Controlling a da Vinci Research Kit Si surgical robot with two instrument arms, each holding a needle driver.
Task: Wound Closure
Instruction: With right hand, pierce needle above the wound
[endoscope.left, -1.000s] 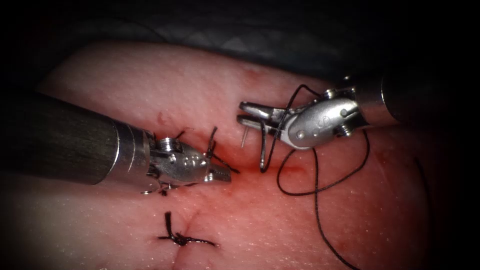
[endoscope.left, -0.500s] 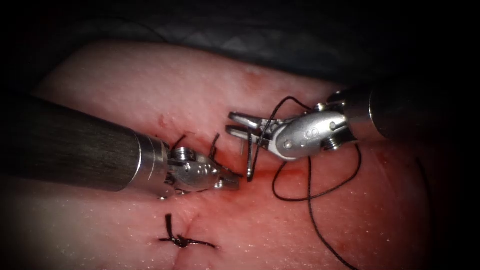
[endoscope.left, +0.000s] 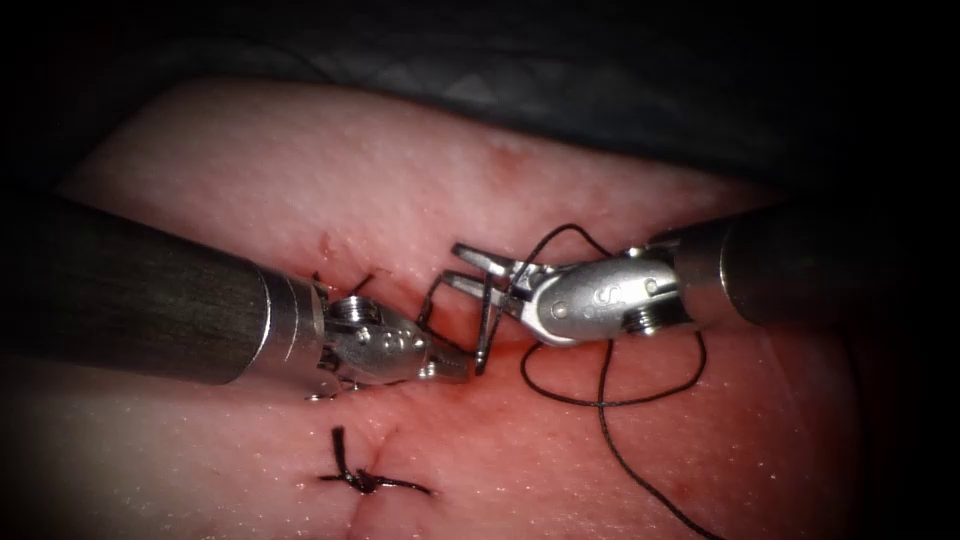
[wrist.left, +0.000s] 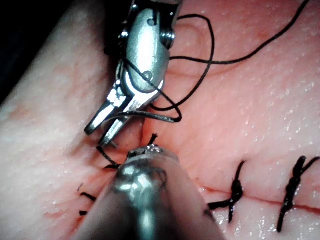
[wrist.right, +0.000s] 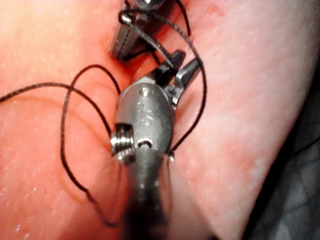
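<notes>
Risk: black braided thread (endoscope.left: 560, 390), looped around the silver right needle driver (endoscope.left: 470, 268), could snag its part-open jaws, which have the curved needle between them; silver left needle driver (endoscope.left: 452, 366) appears shut on thread beside the red cut (endoscope.left: 400, 425) in pale pork tissue (endoscope.left: 300, 170).

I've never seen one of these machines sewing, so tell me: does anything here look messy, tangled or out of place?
One thing stands out: the black thread lies in loose loops draped over the right pincer, whose jaws stand open, rather than running clean. Red fluid stains the tissue around the cut. The finished stitch looks tidy.
</notes>
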